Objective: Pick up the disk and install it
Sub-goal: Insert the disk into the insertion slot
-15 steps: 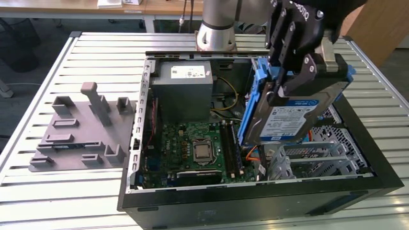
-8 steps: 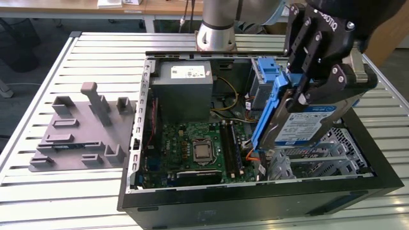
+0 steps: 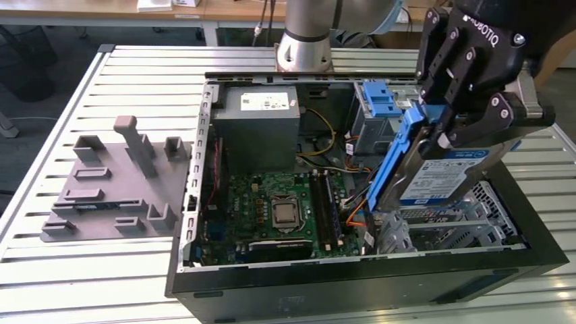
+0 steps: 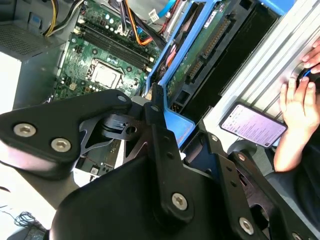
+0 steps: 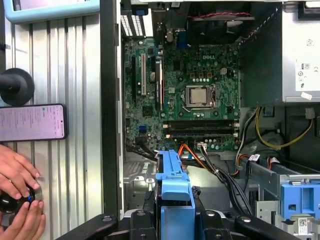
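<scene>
The gripper (image 3: 463,135) holds the disk (image 3: 438,181) on edge above the open computer case (image 3: 360,290). Its fingers (image 3: 447,94) are clamped across the upper end of the drive and its blue bracket (image 3: 396,169), with the label turned toward the exterior camera. The disk hangs tilted near the grey drive cage (image 3: 373,108). Its lower end seems to sit just above the metal bay, though contact is hard to judge. The motherboard (image 3: 279,209) and power supply (image 3: 256,121) lie alongside inside the case. On the slatted worktop (image 3: 90,283) at the exterior view's left stands a grey fixture (image 3: 108,182). In the first wrist view, a person's hands (image 5: 17,200) rest near a phone (image 5: 32,122).
</scene>
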You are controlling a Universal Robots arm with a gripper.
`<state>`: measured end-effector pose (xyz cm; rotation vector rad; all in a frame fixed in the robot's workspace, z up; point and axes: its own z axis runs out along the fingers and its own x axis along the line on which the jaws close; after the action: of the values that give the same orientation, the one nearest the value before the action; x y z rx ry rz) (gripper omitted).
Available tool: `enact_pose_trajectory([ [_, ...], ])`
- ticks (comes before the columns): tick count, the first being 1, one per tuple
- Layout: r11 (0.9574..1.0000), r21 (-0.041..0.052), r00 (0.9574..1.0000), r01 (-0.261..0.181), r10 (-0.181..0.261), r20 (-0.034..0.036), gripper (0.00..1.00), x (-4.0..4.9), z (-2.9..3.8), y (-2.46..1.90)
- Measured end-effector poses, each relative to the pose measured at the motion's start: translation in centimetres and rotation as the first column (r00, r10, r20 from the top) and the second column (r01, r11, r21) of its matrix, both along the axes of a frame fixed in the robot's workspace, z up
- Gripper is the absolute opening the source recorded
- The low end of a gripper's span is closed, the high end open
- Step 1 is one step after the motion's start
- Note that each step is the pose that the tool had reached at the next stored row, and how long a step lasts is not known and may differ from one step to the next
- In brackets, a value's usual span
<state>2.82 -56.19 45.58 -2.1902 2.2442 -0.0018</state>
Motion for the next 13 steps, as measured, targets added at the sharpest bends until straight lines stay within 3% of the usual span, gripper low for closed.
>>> enact_pose_trajectory([
  [13, 1.0000, -0.0003, 1.0000, 0.000, 0.000, 0.0001, 0.36, 2.98, -0.41, 0.00],
])
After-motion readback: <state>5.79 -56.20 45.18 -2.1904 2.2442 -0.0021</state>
